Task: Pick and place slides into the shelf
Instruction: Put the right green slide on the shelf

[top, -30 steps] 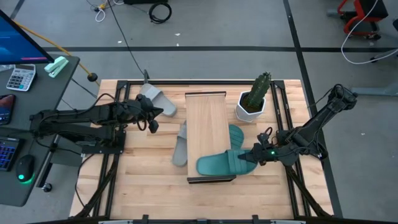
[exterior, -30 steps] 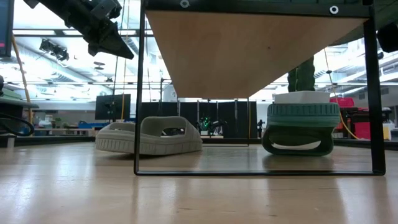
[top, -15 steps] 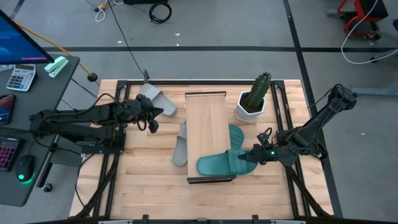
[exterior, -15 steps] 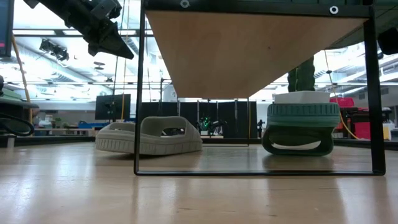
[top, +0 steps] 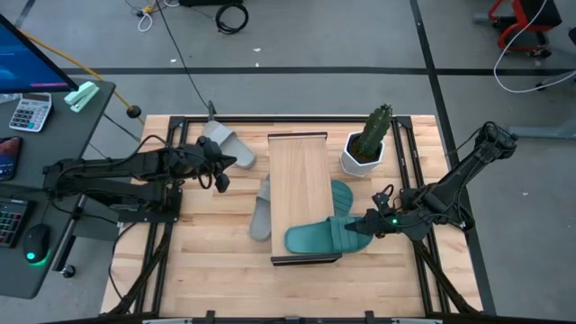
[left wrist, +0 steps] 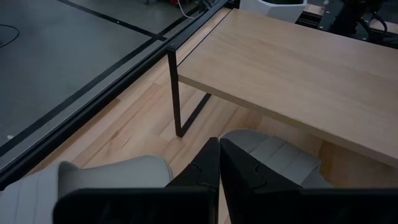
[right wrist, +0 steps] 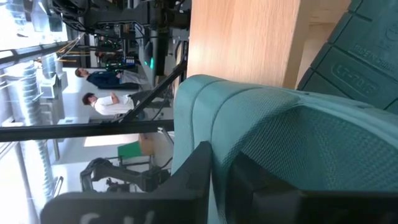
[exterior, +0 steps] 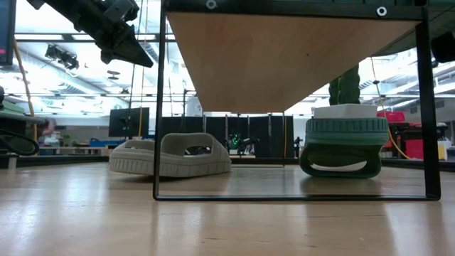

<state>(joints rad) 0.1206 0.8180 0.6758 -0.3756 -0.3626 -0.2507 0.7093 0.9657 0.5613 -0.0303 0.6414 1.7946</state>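
The shelf (top: 301, 171) stands mid-table, its wood top (left wrist: 292, 68) on a dark frame. One teal slide (top: 315, 238) lies across the shelf top's near end, and my right gripper (top: 358, 225) is shut on it from the right. The other teal slide (exterior: 345, 146) sits on the table under the shelf's right side. One grey slide (top: 260, 209) lies half under the shelf's left side. The other grey slide (top: 227, 144) lies at the table's far left. My left gripper (top: 220, 178) hangs shut above the table between the two grey slides. My right gripper pinches the teal slide at its strap end (right wrist: 217, 112), the end that sticks out past the shelf's right edge. Its fingers (right wrist: 194, 177) come in roughly level from the table's right. The slide lies across the shelf top; whether it rests there or is lifted, I cannot tell.
A white pot with a cactus (top: 364, 148) stands just right of the shelf's far end. The table's near strip in front of the shelf is bare wood (exterior: 227, 227). A desk with a calculator and keyboard stands off the table's left.
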